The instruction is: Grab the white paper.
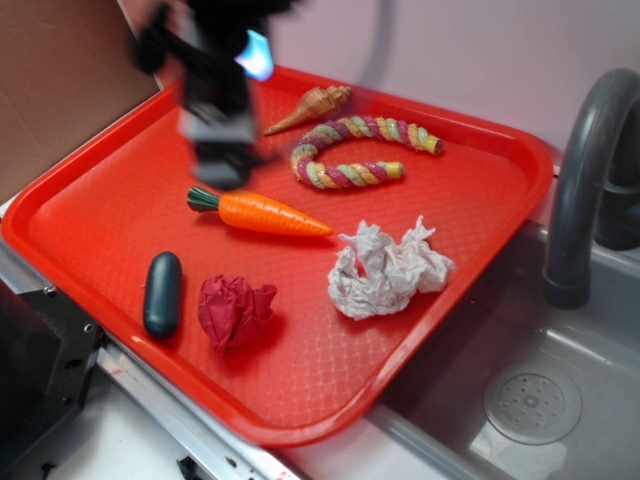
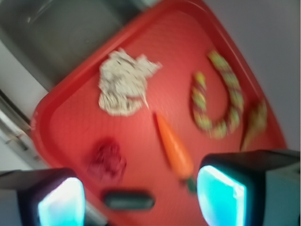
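The white paper is a crumpled off-white wad lying on the red tray near its right rim; in the wrist view the white paper lies at the upper left. My gripper hangs blurred over the tray's far left part, above the carrot's green end, well apart from the white paper. In the wrist view the gripper is open, its cyan-lit fingers wide apart with nothing between them.
On the tray also lie an orange carrot, a dark red paper ball, a dark oval capsule, a twisted rope toy and a shell-like cone. A grey sink with a faucet sits at the right.
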`<state>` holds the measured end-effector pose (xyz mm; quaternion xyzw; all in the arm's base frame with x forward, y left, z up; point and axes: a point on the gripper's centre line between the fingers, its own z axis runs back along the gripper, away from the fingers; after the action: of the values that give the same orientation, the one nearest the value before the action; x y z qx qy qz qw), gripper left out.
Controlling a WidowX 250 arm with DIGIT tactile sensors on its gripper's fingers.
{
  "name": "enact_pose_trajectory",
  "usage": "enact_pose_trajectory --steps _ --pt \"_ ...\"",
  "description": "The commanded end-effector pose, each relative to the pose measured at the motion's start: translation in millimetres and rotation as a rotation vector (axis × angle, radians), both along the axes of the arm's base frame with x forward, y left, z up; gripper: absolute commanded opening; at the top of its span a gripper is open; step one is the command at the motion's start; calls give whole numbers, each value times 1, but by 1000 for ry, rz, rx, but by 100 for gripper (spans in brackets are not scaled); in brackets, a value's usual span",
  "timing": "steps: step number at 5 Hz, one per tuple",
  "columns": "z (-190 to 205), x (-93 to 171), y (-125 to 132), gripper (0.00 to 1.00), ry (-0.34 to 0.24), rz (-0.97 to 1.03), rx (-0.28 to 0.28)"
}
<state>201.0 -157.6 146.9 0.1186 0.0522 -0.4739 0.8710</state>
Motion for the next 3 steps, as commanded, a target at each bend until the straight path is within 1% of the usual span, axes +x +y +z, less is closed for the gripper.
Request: enact_pose_trajectory --steps 1,2,3 --pt "-51 20 -7 100 42 -167 104" --pt "-71 30 2 100 85 -155 122" --pt "-93 34 1 100 146 -179 87"
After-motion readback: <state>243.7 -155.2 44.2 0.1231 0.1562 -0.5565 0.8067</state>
